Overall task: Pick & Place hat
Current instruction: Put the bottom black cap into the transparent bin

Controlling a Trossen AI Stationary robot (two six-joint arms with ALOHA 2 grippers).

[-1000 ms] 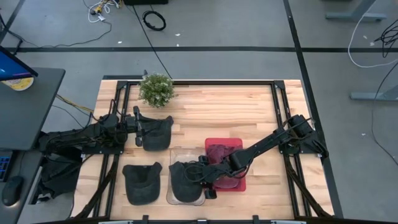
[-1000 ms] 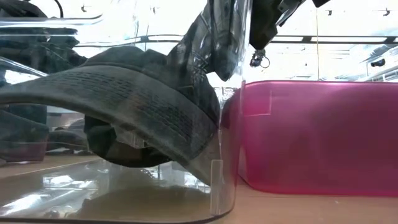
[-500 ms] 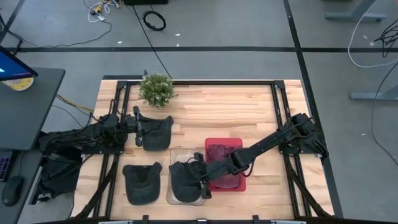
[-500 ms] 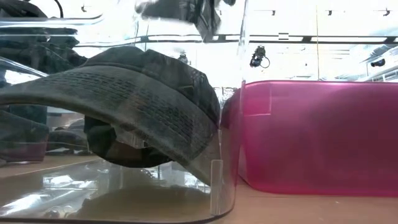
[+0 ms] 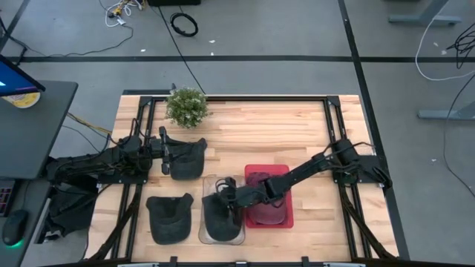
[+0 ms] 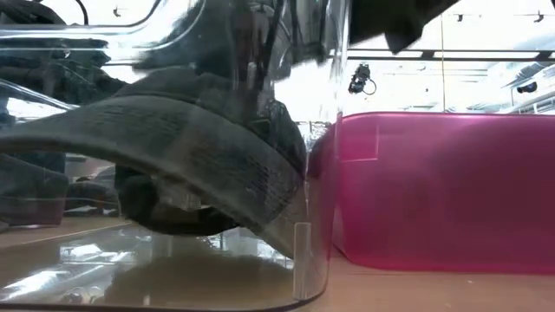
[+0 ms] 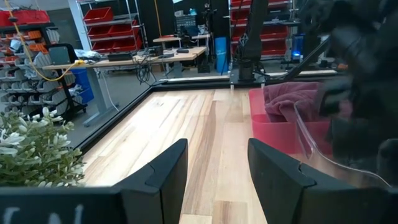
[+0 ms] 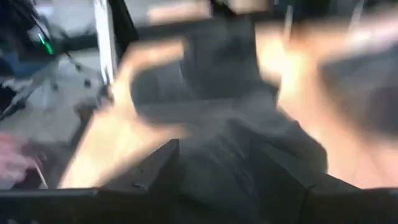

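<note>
A black hat [image 5: 220, 217] [image 6: 173, 147] lies in the clear bin [image 5: 201, 222], brim toward the near side. My right gripper [image 5: 223, 191] [image 8: 214, 168] is over the bin's far end with its fingers apart. It shows only as a blur in the low view. My left gripper [image 5: 165, 152] [image 7: 217, 180] waits open at the left, beside a second black hat [image 5: 187, 157] lying on the table. A third black hat [image 5: 169, 217] lies left of the bin. My right gripper is over the far end of the hat in the clear bin. Motion blur hides whether its fingers touch the hat.
A red bin [image 5: 286, 175] [image 6: 434, 191] with a maroon hat [image 7: 289, 99] stands against the clear bin's right side. A potted plant [image 5: 185, 106] stands at the far left. Bare wood lies across the far middle and right of the table.
My right gripper has gone from the clear bin's near right corner toward the far edge and leftward, ending over the bin's far end. The hat in the bin has stayed where it was.
</note>
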